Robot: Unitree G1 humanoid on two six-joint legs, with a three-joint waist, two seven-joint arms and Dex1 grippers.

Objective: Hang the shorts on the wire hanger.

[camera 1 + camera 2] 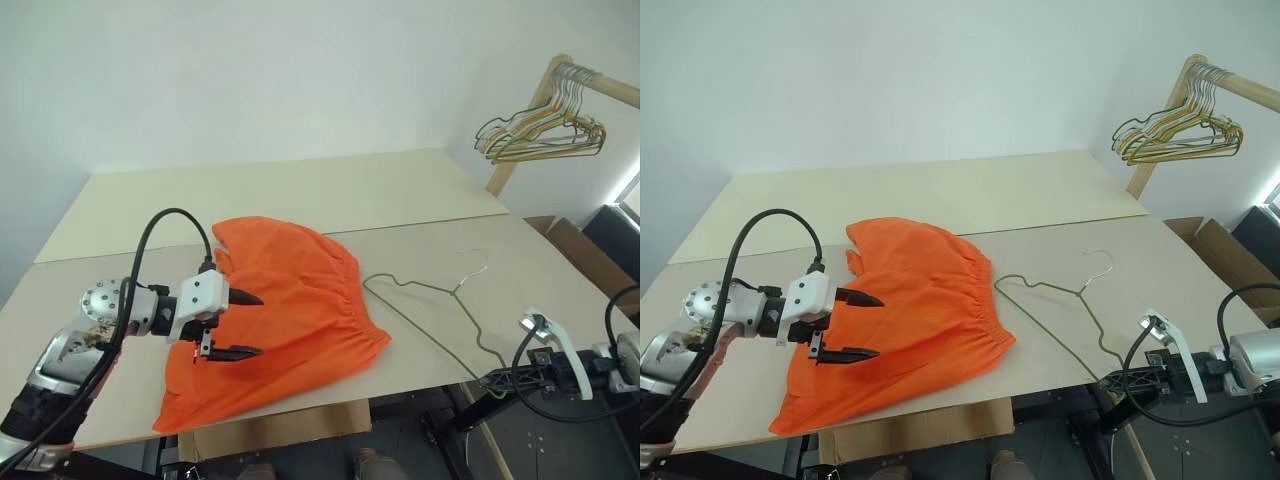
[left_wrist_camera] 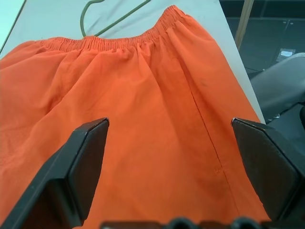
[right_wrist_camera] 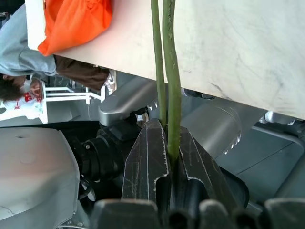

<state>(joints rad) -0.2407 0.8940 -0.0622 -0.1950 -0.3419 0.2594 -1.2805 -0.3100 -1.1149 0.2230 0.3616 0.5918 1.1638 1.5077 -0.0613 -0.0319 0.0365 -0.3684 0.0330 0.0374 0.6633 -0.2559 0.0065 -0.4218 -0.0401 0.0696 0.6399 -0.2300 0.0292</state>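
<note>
The orange shorts lie flat on the table, gathered waistband towards the wire hanger. My left gripper hovers just over their left part, open wide, fingers spread above the fabric with nothing between them. To the right of the shorts, the thin grey-olive wire hanger lies on the table with its hook pointing away. Its near corner reaches past the table's front right edge. There my right gripper is shut on the wire, just above table height.
The wooden table has a seam across its middle. A wooden rack with a bunch of several wire hangers stands at the back right, a cardboard box below it. A person sits beyond the table in the right wrist view.
</note>
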